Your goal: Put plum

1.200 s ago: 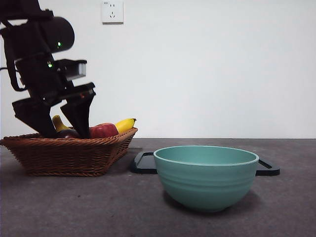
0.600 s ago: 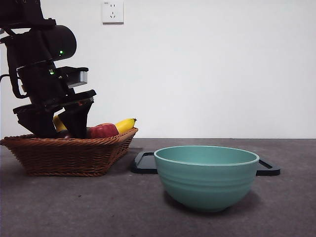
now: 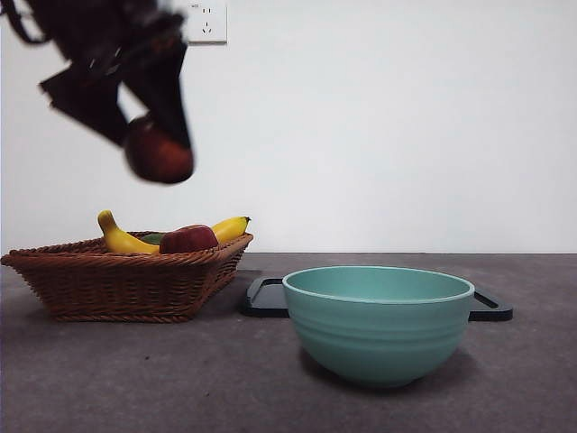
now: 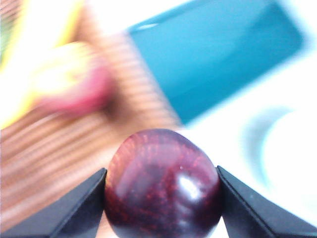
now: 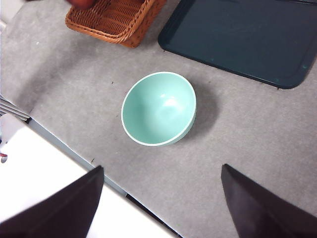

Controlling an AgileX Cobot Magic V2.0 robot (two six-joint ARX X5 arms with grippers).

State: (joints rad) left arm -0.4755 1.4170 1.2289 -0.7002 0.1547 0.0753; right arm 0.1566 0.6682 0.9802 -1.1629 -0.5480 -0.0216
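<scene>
The left gripper [image 3: 149, 135] is clenched on the plum [image 4: 162, 184], one black jaw pressed against each side of the fruit, and it hangs high above the wicker basket [image 3: 126, 280] at the left of the scene, well clear of the banana [image 3: 122, 239] and the red apple [image 3: 188, 239] lying in it. The main risk is a slip: the plum is smooth, glossy and round, held only at two small contact patches, so a fast swing or a sudden stop could roll it out of the jaws, and it would then fall back into the basket or bounce off across the surface [image 3: 225, 379]. The blur in the front and left wrist views suggests the arm is moving quickly, which adds to that risk. If the teal bowl [image 3: 379, 320] to the right is the target, letting go too high could also make the fruit bounce out. The left arm reaches down from the upper left corner, its jaws angled downward and to the right. The right gripper [image 5: 161, 198] waits high above the near edge of the surface, jaws spread wide and empty, looking down on the bowl and the dark tray [image 5: 237, 39] beyond it
</scene>
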